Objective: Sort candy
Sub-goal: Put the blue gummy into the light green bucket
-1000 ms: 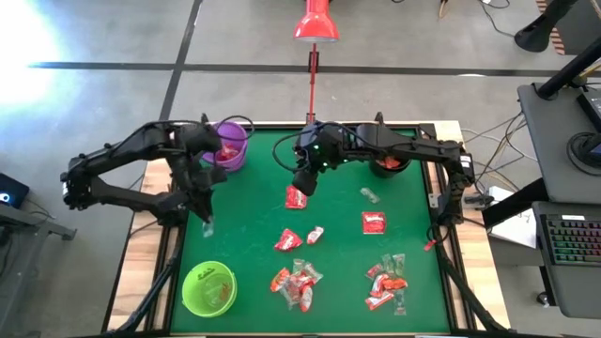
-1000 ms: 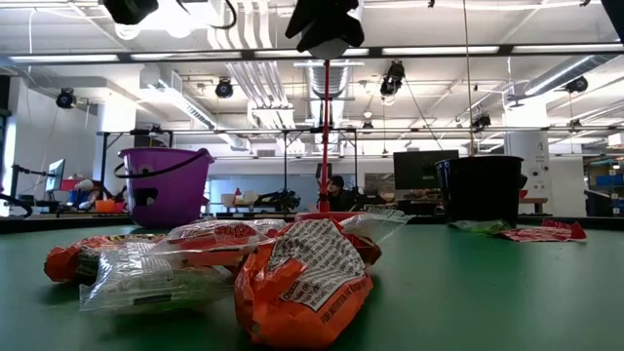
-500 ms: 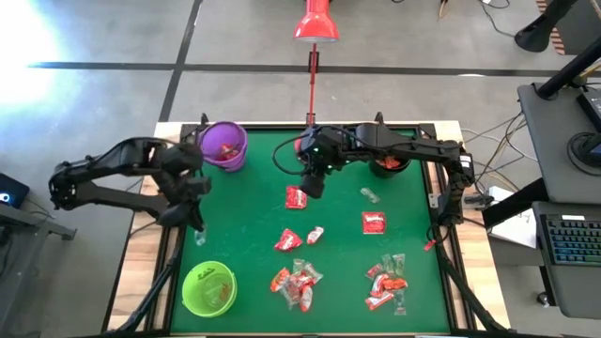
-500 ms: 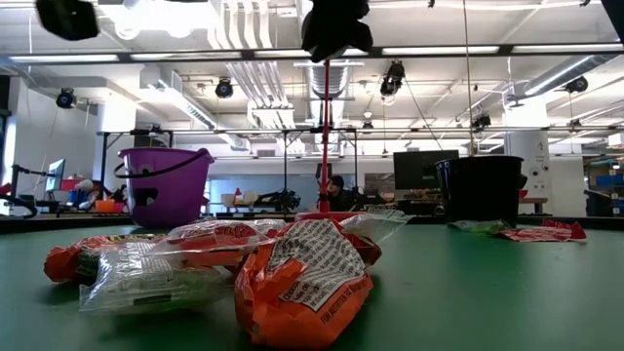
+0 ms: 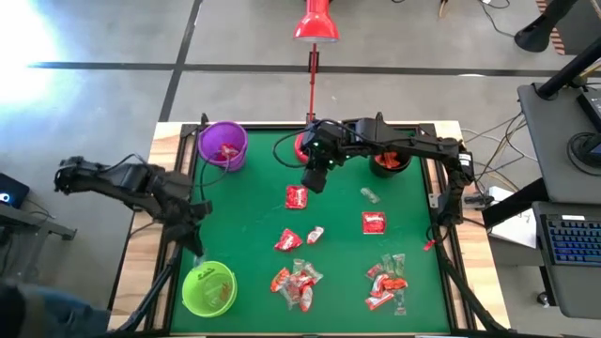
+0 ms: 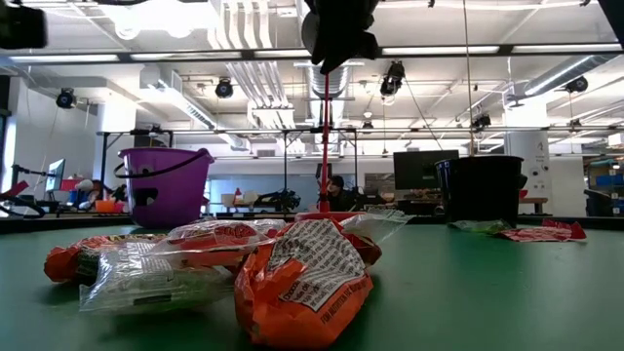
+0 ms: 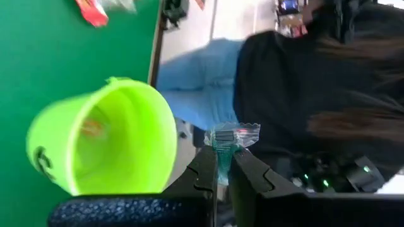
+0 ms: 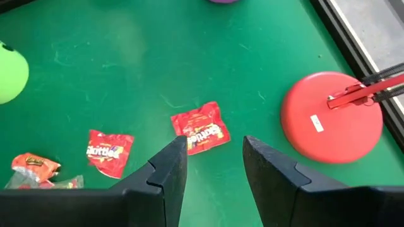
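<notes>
Wrapped candy lies on the green table [image 5: 244, 216]: a red packet [image 5: 296, 197], more packets [image 5: 374, 222] and small piles [image 5: 296, 282] near the front. My left gripper [image 5: 195, 250] is near the table's left edge, just beyond the lime green cup [image 5: 208, 288], shut on a clear-wrapped candy [image 7: 232, 135]. My right gripper [image 8: 214, 170] hangs open above the red packet [image 8: 201, 128], touching nothing. A purple cup [image 5: 223, 145] and a black cup [image 5: 388, 161] stand at the back. My left gripper pinches one end of the clear wrapper [image 7: 222, 151] between its two fingers [image 7: 205, 176]. The rest of the candy sticks out past the fingertips. It is lifted clear of the table, beside the lime green cup's rim [image 7: 158, 107].
The lamp's red base [image 8: 331, 116] stands on the table at the back middle, close to my right gripper. A second red packet [image 8: 109, 151] lies nearby. A person in a dark top and blue trousers [image 7: 202, 82] is beyond the table's near left corner.
My left gripper has carried the clear candy from beside the purple cup toward the table's near edge and down toward the green cup, rolling its wrist, while its arm has drawn back to the left. It has stayed shut on the candy.
</notes>
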Robot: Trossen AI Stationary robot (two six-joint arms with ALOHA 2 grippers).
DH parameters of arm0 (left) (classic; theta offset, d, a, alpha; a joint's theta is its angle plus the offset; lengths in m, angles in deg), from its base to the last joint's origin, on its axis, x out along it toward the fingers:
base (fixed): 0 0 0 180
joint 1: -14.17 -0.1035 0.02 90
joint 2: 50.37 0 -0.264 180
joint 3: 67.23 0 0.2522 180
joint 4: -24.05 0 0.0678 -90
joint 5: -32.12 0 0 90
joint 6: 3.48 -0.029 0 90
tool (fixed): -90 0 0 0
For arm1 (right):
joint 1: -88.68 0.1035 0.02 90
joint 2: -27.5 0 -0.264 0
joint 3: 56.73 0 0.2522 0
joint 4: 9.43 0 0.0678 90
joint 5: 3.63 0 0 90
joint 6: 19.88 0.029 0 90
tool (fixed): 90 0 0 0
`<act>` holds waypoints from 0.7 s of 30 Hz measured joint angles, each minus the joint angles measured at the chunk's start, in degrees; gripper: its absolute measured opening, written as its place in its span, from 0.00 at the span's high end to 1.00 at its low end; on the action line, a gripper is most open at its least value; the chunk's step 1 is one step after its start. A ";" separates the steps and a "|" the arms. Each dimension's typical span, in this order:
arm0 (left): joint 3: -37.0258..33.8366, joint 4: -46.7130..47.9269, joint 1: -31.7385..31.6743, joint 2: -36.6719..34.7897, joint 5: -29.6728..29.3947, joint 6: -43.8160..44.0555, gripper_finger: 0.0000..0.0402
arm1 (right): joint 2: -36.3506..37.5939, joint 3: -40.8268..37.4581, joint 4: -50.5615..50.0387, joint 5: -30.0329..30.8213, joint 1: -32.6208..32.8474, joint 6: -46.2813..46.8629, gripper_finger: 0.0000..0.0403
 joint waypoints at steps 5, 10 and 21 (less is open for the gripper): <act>-0.49 -7.36 8.83 1.59 -5.24 4.96 1.00 | 0.00 -0.02 0.02 0.07 -1.31 0.04 0.65; -0.16 -10.10 14.24 5.12 -8.63 6.68 1.00 | 0.00 -0.04 0.02 0.04 -1.76 0.04 0.65; -0.14 -6.99 16.29 11.06 -8.14 6.65 0.93 | 0.00 -0.07 -3.29 -0.04 -1.75 0.81 0.67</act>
